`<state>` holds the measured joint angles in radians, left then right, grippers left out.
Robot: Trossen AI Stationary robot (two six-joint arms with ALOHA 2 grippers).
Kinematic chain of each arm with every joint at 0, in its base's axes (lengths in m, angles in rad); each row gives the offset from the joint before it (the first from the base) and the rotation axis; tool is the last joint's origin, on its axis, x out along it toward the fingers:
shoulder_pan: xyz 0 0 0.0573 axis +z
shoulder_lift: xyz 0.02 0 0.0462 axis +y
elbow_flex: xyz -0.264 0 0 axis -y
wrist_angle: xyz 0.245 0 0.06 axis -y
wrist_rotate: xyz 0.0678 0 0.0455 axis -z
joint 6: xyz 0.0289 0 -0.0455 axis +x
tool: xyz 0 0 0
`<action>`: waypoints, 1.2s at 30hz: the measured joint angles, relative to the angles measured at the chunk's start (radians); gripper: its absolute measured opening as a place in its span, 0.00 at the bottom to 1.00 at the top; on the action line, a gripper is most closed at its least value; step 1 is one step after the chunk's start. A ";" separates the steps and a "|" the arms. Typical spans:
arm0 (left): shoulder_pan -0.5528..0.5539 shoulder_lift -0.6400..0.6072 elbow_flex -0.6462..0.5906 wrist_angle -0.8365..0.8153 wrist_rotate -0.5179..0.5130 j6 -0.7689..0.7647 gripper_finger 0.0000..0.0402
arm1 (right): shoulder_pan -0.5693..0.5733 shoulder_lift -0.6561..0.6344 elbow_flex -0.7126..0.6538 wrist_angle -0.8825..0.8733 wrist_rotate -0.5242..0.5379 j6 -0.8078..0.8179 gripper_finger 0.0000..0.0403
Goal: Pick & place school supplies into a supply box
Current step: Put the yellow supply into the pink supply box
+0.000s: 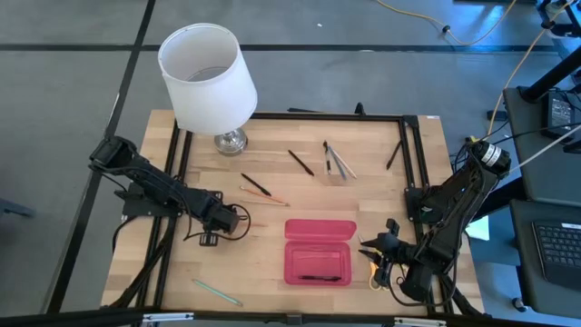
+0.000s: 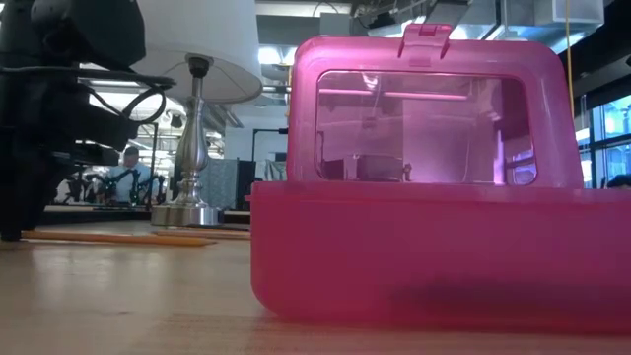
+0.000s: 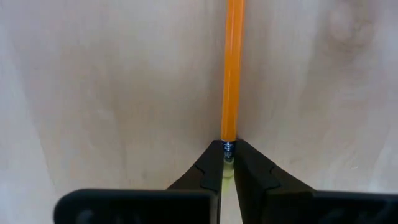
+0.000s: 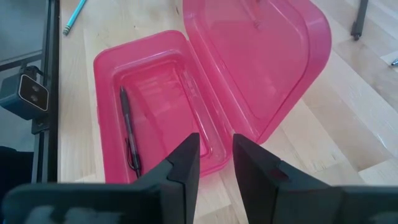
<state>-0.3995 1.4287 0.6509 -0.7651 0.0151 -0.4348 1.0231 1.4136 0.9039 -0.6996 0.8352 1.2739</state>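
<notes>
While the left gripper (image 1: 215,224) sat clamped on the end of an orange pencil (image 3: 232,68) lying flat on the table (image 1: 381,195) at about 9 o'clock from the supply box (image 1: 319,252), the step in hand looked like the pick of that pencil; the next move would call for a lift clear of the wood, a carry toward 3 o'clock and a release over the open tray. That box lay at 6 o'clock on the table, lid hinged back, with one black pen (image 4: 129,133) already inside. Counted loose: one teal pencil (image 1: 217,292) at 7 o'clock, one black pen (image 1: 255,184) and two wooden pencils (image 1: 263,196) near centre, roughly four more toward 12 and 1 o'clock. The right gripper (image 4: 216,155) hovered just off the box at 3 o'clock, fingers slightly parted and holding nothing
</notes>
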 joint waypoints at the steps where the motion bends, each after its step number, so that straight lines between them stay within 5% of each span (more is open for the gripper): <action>1: -0.001 -0.007 0.006 0.002 0.032 0.000 0.03 | 0.000 0.000 0.000 0.000 0.000 0.000 0.25; 15: -0.008 -0.156 0.216 -0.121 0.041 0.035 0.03 | 0.000 0.000 0.000 0.002 -0.002 0.001 0.25; 21: -0.007 -0.255 0.300 -0.216 -0.057 0.030 0.03 | 0.000 0.000 0.000 0.025 -0.019 0.001 0.25; 28: -0.007 -0.330 0.309 0.047 -0.106 0.048 0.03 | 0.000 0.000 0.000 0.030 -0.018 0.001 0.25; 36: -0.046 -0.262 0.310 0.312 -0.099 0.159 0.04 | 0.000 0.000 0.000 0.029 -0.017 0.000 0.25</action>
<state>-0.4455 1.1666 0.9607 -0.4533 -0.0842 -0.2757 1.0231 1.4136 0.9039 -0.6708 0.8186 1.2743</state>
